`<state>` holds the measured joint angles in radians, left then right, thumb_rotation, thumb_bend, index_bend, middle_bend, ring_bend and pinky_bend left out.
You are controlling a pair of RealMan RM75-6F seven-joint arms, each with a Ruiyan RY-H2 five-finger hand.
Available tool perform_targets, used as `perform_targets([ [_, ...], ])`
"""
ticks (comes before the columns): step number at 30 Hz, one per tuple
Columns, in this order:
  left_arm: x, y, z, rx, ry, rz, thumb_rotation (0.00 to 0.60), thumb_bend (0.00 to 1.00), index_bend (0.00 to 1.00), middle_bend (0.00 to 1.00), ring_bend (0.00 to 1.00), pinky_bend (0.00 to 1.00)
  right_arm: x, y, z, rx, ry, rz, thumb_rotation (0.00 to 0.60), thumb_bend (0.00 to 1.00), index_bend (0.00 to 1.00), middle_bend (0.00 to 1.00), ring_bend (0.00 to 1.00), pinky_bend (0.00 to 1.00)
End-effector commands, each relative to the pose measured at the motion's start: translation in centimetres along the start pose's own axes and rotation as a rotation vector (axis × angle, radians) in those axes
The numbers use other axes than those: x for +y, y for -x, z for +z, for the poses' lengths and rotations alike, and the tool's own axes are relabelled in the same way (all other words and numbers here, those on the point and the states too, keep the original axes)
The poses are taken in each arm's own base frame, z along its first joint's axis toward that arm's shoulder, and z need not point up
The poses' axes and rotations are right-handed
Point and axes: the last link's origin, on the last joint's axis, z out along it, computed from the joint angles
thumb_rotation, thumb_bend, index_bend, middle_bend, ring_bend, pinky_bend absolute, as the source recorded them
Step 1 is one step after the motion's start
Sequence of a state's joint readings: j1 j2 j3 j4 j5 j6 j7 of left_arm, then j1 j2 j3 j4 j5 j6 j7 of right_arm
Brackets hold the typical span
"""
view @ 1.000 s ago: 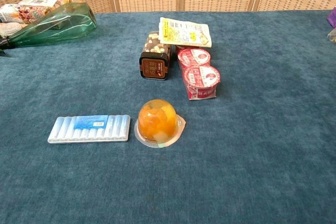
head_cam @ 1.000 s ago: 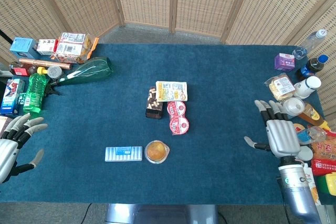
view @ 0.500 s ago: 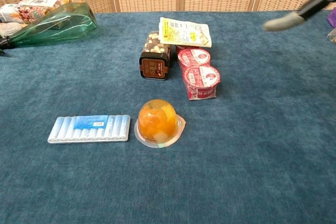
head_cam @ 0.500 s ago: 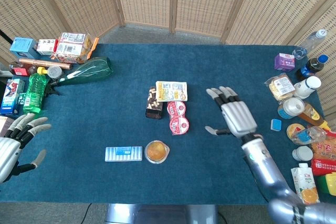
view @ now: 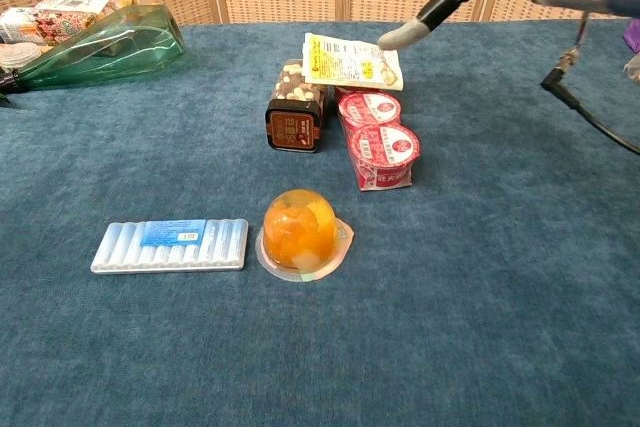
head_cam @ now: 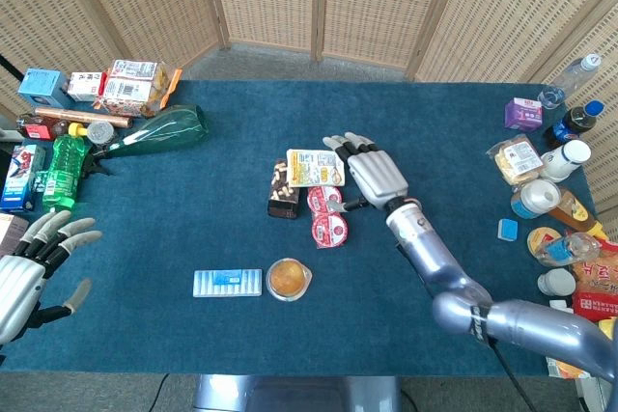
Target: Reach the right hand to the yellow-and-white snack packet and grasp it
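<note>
Blue worktop (head_cam: 454, 142). Nearest: blister strip (view: 170, 245), orange jelly cup (view: 300, 230). Beyond, twin red-lidded cups (view: 381, 137) beside a dark nut tub (view: 296, 105). Yellow-and-white snack packet (view: 351, 60) lies across their far ends. Right hand (head_cam: 373, 171) hovers just beside its right edge, fingers (head_cam: 340, 144) spread, holding nothing. Left hand (head_cam: 29, 272) low left, fingers spread. Green bottle (head_cam: 159, 131) far left.

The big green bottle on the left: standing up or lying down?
Lying down. The green bottle rests on its side on the blue table, its neck pointing toward the table's left edge.
</note>
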<state>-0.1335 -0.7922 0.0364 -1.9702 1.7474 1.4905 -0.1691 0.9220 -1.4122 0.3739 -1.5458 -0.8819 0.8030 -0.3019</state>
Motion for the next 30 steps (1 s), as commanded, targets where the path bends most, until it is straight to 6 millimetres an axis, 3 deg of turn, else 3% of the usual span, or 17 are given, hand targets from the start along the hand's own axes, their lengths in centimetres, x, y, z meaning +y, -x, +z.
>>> perform_targets([
  [1,0.2,0.1,-0.1,-0.004,-0.003,0.001,0.6,0.48,0.21,0.18,0.0,0.0,-0.5,1.2,2.2,-0.054,0.008,0.01,0.46,0.22,0.0,0.1,0.0,0.13],
  [9,0.4,0.2,-0.2,-0.002,-0.011,0.001,0.6,0.48,0.21,0.18,0.0,0.0,-0.4,2.6,5.2,-0.122,0.042,-0.029,0.462,0.21,0.0,0.1,0.01,0.13],
  [22,0.0,-0.3,-0.8,0.018,-0.048,0.008,0.6,0.48,0.21,0.18,0.0,0.0,1.0,4.1,8.3,-0.199,0.116,-0.084,0.47,0.22,0.0,0.14,0.04,0.13],
  [24,-0.1,-0.3,-1.0,0.023,-0.054,0.008,0.6,0.48,0.21,0.18,0.0,0.0,1.1,4.2,8.6,-0.202,0.121,-0.1,0.498,0.22,0.06,0.29,0.14,0.17],
  [25,-0.2,-0.4,-1.0,0.025,-0.057,0.008,0.6,0.48,0.21,0.18,0.0,0.0,1.2,4.2,8.7,-0.202,0.124,-0.103,0.533,0.22,0.15,0.42,0.25,0.23],
  [27,-0.2,-0.4,-1.0,0.029,-0.06,0.007,0.6,0.48,0.2,0.18,0.0,0.0,1.1,4.5,8.8,-0.216,0.128,-0.092,0.592,0.2,0.43,0.73,0.54,0.43],
  [30,-0.3,-0.4,-1.1,0.032,-0.063,0.005,0.6,0.48,0.2,0.17,0.0,0.0,1.2,4.7,8.8,-0.224,0.135,-0.066,0.6,0.18,0.75,0.99,0.89,0.74],
])
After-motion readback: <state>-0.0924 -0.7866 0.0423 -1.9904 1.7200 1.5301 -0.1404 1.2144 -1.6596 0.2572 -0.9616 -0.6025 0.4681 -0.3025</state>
